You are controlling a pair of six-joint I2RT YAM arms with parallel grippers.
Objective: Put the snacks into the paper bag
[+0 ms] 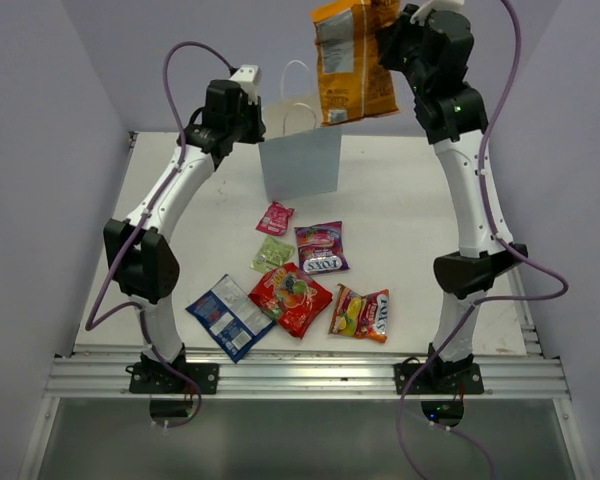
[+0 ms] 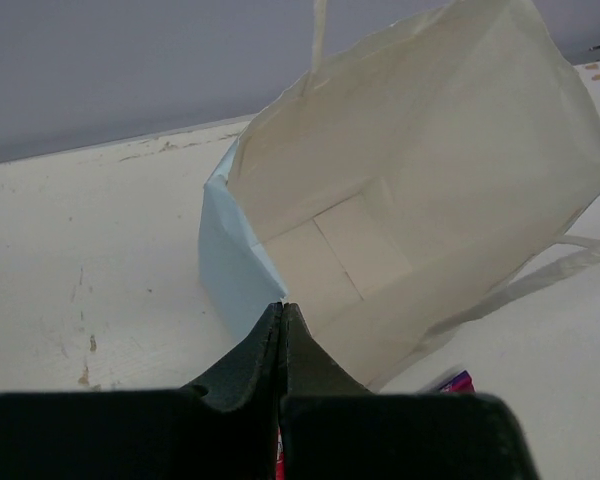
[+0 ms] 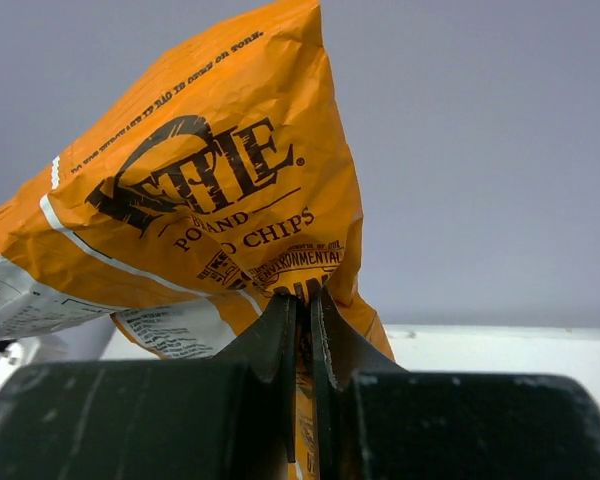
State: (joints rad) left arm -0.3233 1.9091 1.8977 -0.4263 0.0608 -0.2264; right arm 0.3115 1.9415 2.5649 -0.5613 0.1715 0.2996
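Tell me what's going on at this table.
The right gripper is clamped on an orange Kettle chip bag, holding it high in the air, just above and to the right of the open paper bag. The left gripper is shut at the paper bag's rim, apparently pinching it to steady it. Six smaller snack packets, among them the red candy bag, lie on the table, not yet bagged.

Above paper bag (image 1: 300, 165): we see the orange chip bag (image 1: 352, 62) hanging from the right gripper (image 1: 395, 45), leaving the mouth open.
Paper bag's left rim: left gripper (image 2: 282, 310) pinches it.
Before paper bag: loose packets (image 1: 292, 295) crowd.
Right of paper bag: we find open table (image 1: 410, 200).
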